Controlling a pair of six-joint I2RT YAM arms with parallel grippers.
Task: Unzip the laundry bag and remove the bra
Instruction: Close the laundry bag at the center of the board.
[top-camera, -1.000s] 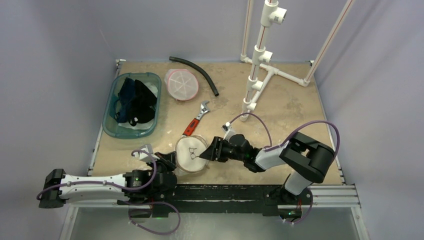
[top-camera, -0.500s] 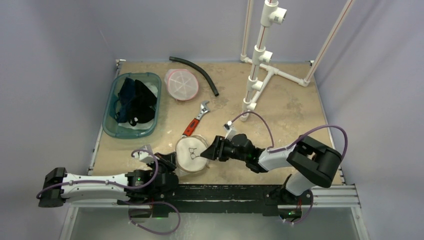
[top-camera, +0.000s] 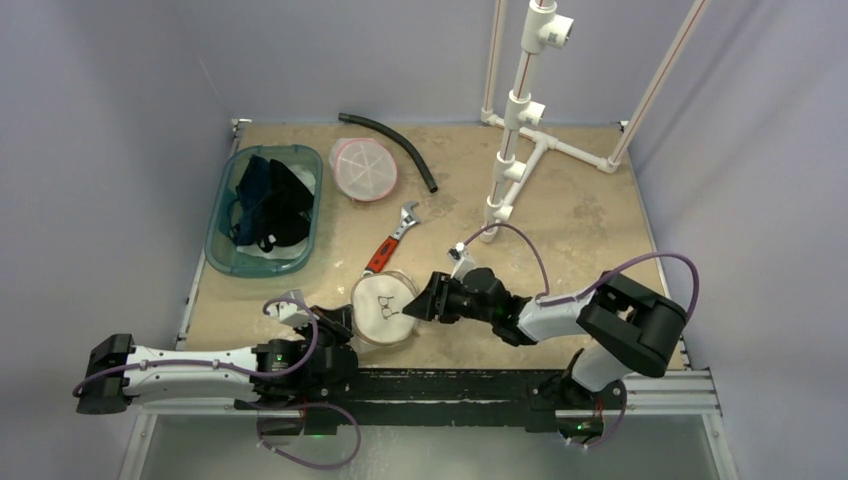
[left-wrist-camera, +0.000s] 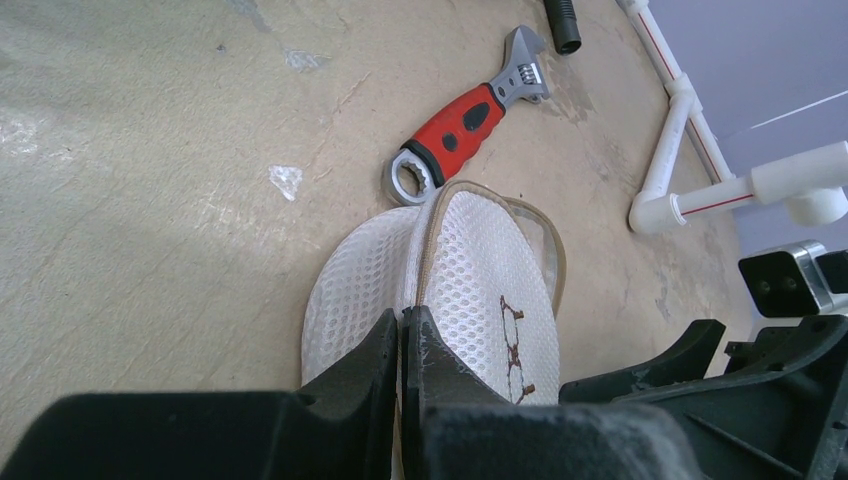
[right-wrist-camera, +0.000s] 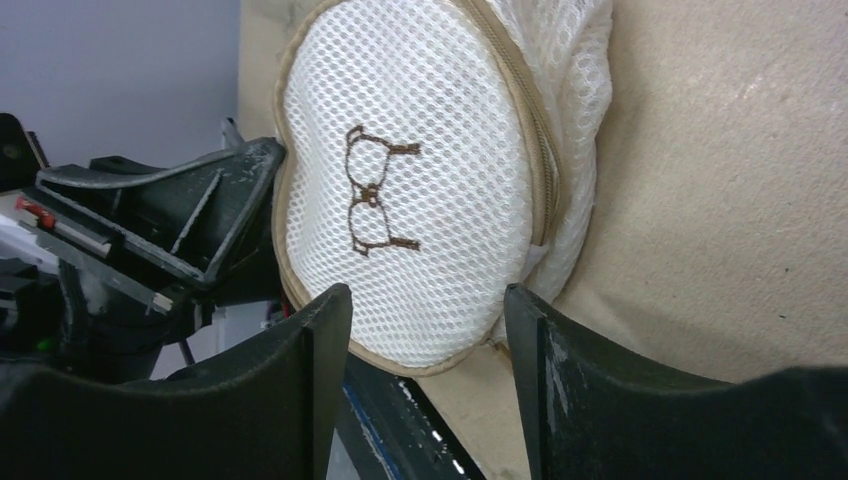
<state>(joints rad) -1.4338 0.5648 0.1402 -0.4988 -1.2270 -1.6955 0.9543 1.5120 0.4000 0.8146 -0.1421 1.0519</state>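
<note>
Red-handled wrench (top-camera: 393, 240) lies near black hose (top-camera: 395, 140), pink tub (top-camera: 363, 168), teal bin (top-camera: 216, 225).

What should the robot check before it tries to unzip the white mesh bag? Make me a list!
1. Left gripper pinching the laundry bag: ok, it is shut on the beige edge trim.
2. Right gripper ready to grab: ok, its jaws are apart and face the bag's side.
3. Zipper within reach: ok, it runs along the rim beside the right gripper.
4. Zipper pull found: cannot tell, none shows clearly.
5. Adjustable wrench out of the way: ok, it lies at the bag's far edge, away from both grippers.
</note>
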